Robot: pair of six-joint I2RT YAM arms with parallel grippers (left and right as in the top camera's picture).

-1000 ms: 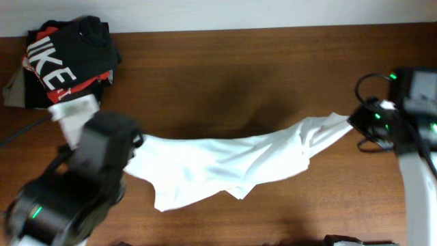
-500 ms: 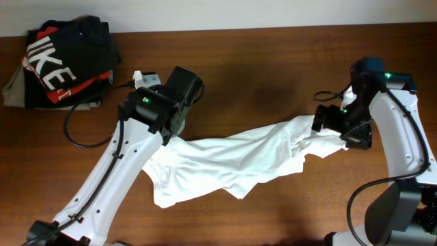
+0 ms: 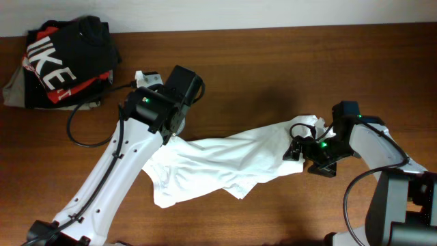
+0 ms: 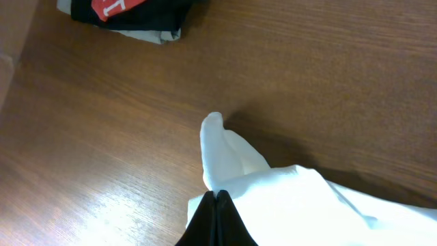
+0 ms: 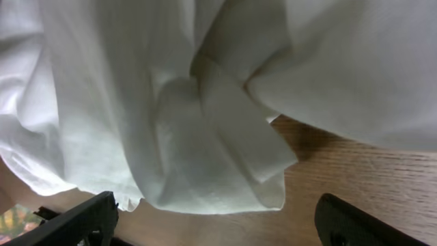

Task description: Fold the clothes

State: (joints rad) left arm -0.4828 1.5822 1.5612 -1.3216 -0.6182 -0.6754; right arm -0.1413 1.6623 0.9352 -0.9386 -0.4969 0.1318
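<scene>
The clothes, a plain white T-shirt [image 3: 225, 160], lie crumpled in a long band across the middle of the wooden table. My left gripper [image 3: 171, 134] is shut on the shirt's upper left edge. In the left wrist view its black fingers [image 4: 216, 208] meet on the white fabric [image 4: 287, 205], and a tongue of cloth pokes out past the tips. My right gripper [image 3: 298, 149] is at the shirt's right end and stands open. In the right wrist view its gripper [image 5: 218, 222] has the white fabric [image 5: 177, 116] hanging just ahead of the wide-apart jaws, with nothing held.
A black shirt with white letters and red [image 3: 65, 58] is piled on a grey-olive garment [image 3: 13, 89] at the back left corner. It also shows as the black shirt [image 4: 136, 17] in the left wrist view. A black cable [image 3: 82, 140] loops beside the left arm.
My right gripper has opened and let go of the shirt's right end, then moved left and lower over the fabric. The left arm came down to the shirt's left edge, staying shut.
</scene>
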